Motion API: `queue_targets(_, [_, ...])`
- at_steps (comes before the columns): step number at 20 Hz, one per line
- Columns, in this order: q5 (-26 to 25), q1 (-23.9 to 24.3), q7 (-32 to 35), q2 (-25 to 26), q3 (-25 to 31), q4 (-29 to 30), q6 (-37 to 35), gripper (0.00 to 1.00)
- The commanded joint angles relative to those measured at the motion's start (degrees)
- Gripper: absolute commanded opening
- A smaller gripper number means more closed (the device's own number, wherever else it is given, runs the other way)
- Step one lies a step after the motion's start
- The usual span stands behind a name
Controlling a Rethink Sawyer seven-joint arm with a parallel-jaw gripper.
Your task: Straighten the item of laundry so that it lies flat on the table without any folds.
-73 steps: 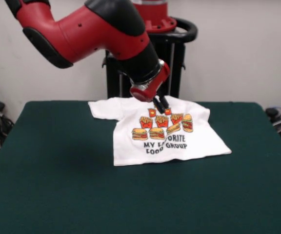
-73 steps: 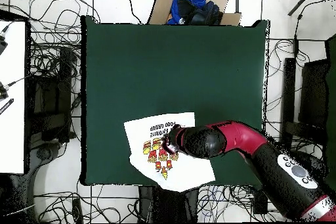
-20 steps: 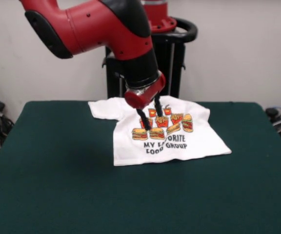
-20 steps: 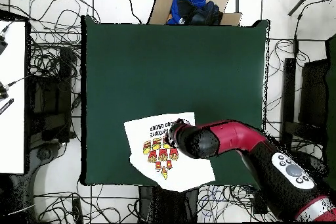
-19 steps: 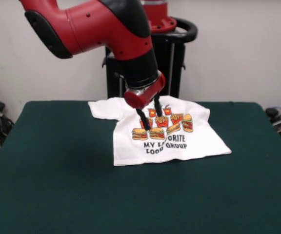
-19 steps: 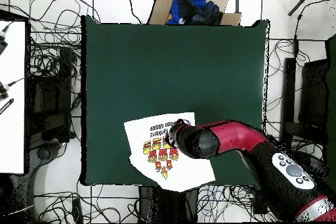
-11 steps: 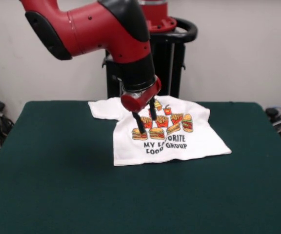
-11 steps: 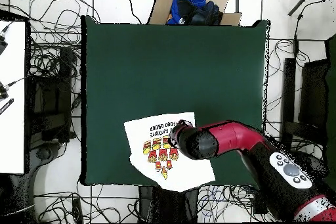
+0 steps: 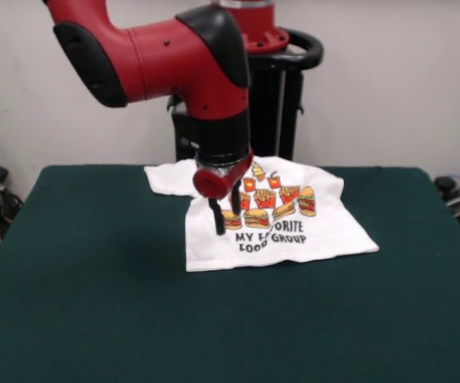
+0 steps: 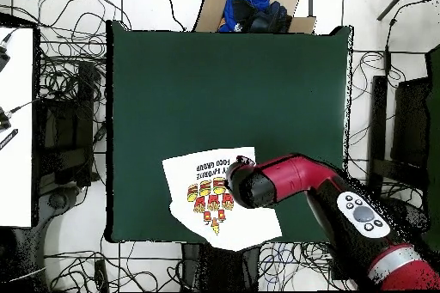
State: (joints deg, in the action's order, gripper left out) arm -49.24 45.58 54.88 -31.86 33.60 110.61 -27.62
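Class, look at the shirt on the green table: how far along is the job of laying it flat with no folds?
Done: the T-shirt lies mostly spread on the table, print facing up. In hand: the open gripper hangs over the shirt's print, holding nothing. Left: a crease still breaks the printed text, and only one sleeve shows clearly in the front view, so the other side may be tucked and need smoothing.

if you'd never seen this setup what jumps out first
The big red and black arm comes down over the middle of the front view, its gripper open just above a white T-shirt. The T-shirt, printed with burgers and fries, lies spread near the far edge of the dark green table. In the overhead view, tangled cables surround the table.
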Motion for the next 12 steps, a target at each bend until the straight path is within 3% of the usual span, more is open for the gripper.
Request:
queue_targets(1, [-3.2, -3.4, 9.9, 2.8, -5.9, -7.0, 3.3, 1.00])
queue_targets(12, [-1.2, -3.3, 7.4, 6.0, -7.2, -9.4, 2.4, 1.00])
